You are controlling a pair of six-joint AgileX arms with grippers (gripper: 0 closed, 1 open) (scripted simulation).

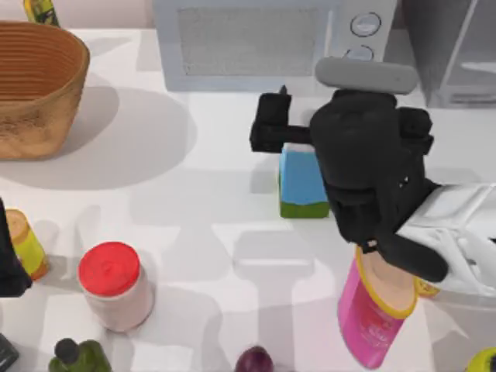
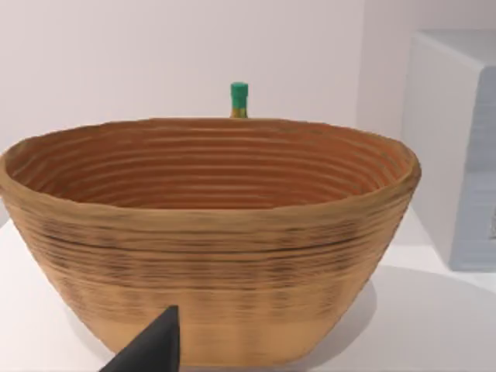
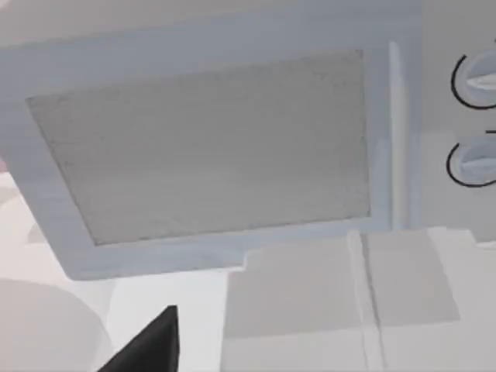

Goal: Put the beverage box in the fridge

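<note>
Near the counter's (image 1: 209, 194) middle, just in front of the microwave (image 1: 256, 43), the beverage box (image 1: 301, 184) stands upright with the right gripper (image 1: 279, 128) over its top; whether its jaws are wide or closed I cannot tell. Judgement: stiff, light carton with smooth, possibly slippery sides, best squeezed across opposite flat faces near the top. Left arm (image 1: 9, 256) is parked at the left edge; the fridge (image 1: 457, 54) stands back right.

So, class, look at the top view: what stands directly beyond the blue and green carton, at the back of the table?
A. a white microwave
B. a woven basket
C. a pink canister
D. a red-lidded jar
A: the microwave stands at the back edge just beyond the carton, with the right hand above the carton.
</note>
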